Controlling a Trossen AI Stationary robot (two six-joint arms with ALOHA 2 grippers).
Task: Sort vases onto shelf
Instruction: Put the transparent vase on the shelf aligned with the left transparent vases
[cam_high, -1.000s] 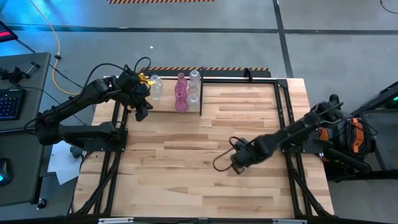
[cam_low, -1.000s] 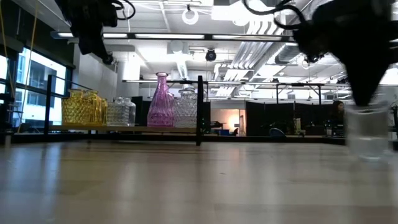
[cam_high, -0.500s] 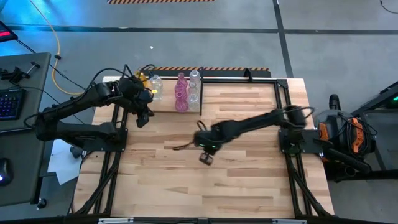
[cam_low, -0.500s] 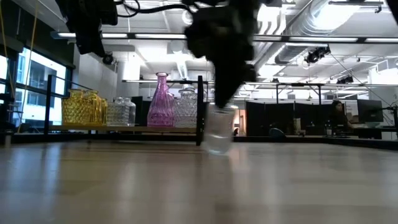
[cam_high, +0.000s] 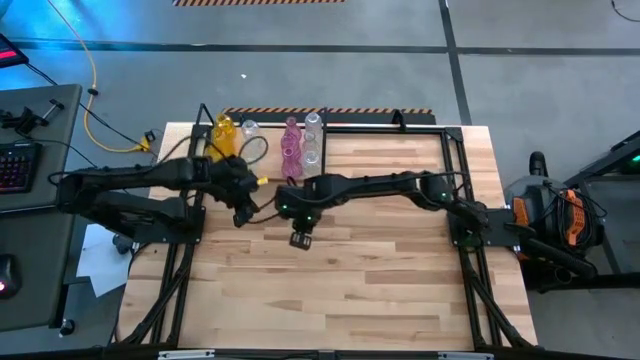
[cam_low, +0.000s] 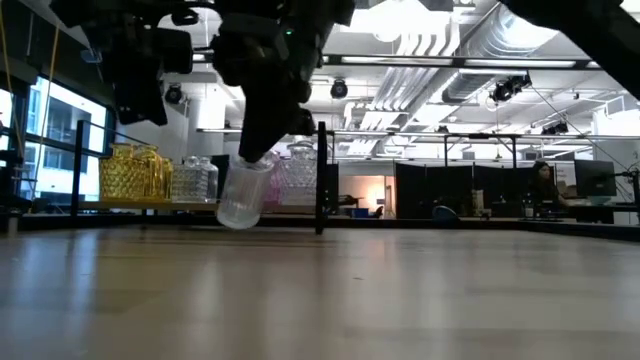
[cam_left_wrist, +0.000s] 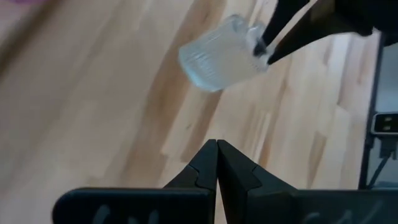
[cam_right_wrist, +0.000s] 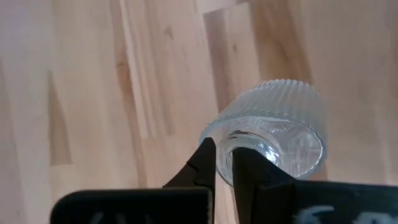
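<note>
A clear ribbed vase (cam_right_wrist: 277, 124) hangs tilted above the tabletop, held by my right gripper (cam_right_wrist: 225, 167), which reaches across to the table's left half (cam_high: 298, 234). In the low view the vase (cam_low: 243, 194) is clear of the wood. My left gripper (cam_left_wrist: 217, 149) is shut and empty, just left of it (cam_high: 242, 214). On the shelf (cam_high: 380, 126) at the far edge stand yellow (cam_high: 225, 130), clear (cam_high: 250, 136) and pink (cam_high: 291, 150) vases, on their bases left of the black divider (cam_low: 321, 176). My right gripper holds the clear vase by the rim of its mouth (cam_right_wrist: 227, 140), one finger seemingly inside the opening and one outside. The fingers come from above, slanting down. The vase hangs below them, tilted, its base (cam_low: 232, 218) lowest and clear of the table.
The shelf's black rod frame (cam_high: 445, 140) runs along the far edge and partway down the right side. The bare butcher-block top (cam_high: 380, 280) spreads across the middle and near side. A desk with a keyboard (cam_high: 15, 165) stands off the table's left.
My right gripper has swept from the table's right half toward its left with the clear vase, rolling its wrist; the vase stays lifted and now hangs tilted. My left gripper has dropped from beside the shelf toward the near side and the vase, staying shut.
</note>
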